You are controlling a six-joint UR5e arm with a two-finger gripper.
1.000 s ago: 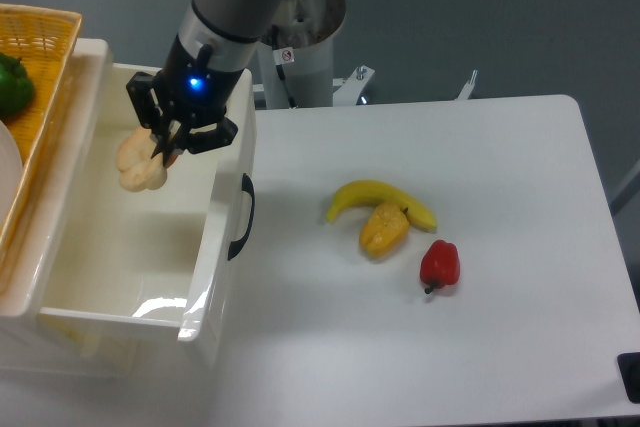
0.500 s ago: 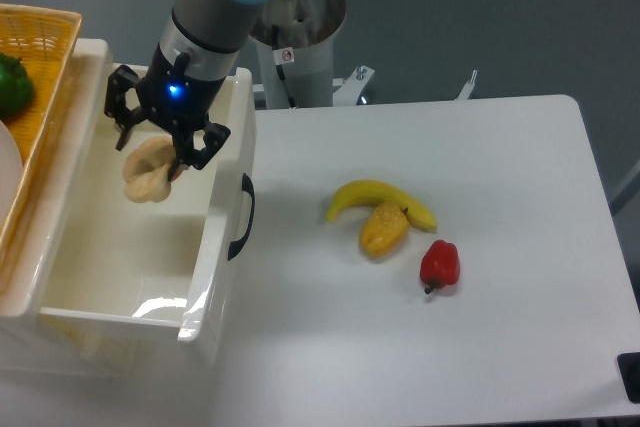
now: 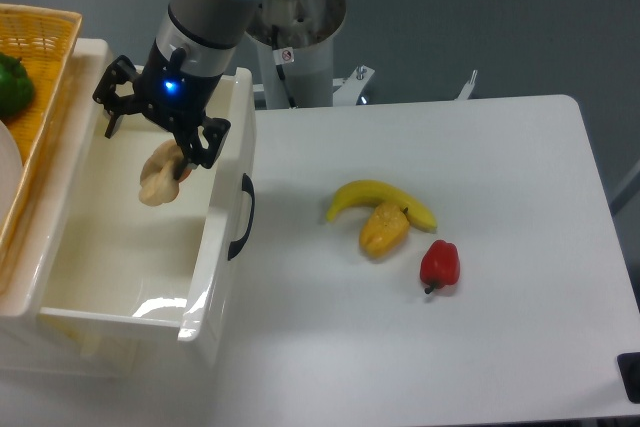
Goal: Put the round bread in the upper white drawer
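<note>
The round bread (image 3: 158, 175), a pale tan knotted bun, hangs tilted inside the upper white drawer (image 3: 222, 247), near its right wall and above the floor. My gripper (image 3: 157, 139) is right above it with its fingers (image 3: 208, 143) spread wide, so it is open. The bun sits just below the gap, close to the right finger; I cannot tell whether it still touches. The drawer is pulled out, its black curved handle (image 3: 243, 217) facing the table.
A banana (image 3: 372, 193), a yellow-orange pointed fruit (image 3: 383, 230) and a red pepper (image 3: 440, 264) lie mid-table. A wicker basket (image 3: 45, 47) holding a green pepper (image 3: 12, 83) sits on top at the far left. The arm's base (image 3: 300, 42) stands behind.
The fingers have spread from shut on the bun to wide open. The bun has dropped a little and shifted right inside the drawer.
</note>
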